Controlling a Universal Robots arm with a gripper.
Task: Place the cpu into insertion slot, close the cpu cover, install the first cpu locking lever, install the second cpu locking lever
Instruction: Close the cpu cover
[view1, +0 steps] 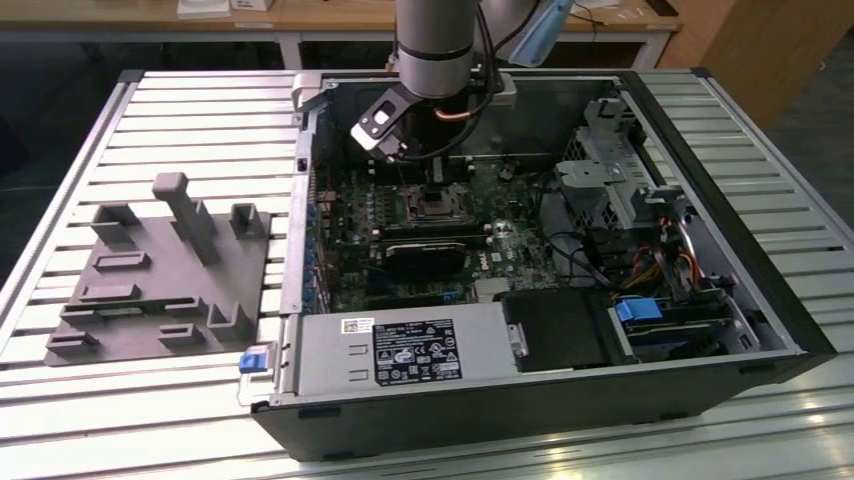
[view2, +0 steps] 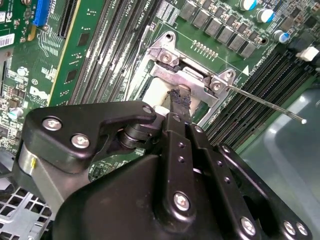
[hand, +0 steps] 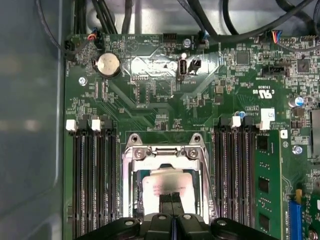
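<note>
My gripper (hand: 172, 199) is shut, its two black fingers pressed together with nothing between them. The tips rest on the near edge of the cpu (hand: 157, 184), whose pale silver top lies in the insertion slot (view1: 434, 207). The silvery cpu cover (hand: 131, 172) lies down around the chip, framing it. In the second wrist view the dark fingertip (view2: 179, 97) touches the cover's (view2: 192, 80) metal edge. A thin locking lever (view2: 265, 102) sticks out free from the socket's corner, off to the side over the memory slots.
Long black memory slots (hand: 95, 180) flank the socket on both sides. A black card (view1: 420, 258) sits just in front of the socket in the exterior view. The case holds a power supply (view1: 387, 350), a drive cage (view1: 601, 180) and cables. A grey fixture (view1: 160, 270) lies outside, at the exterior view's left.
</note>
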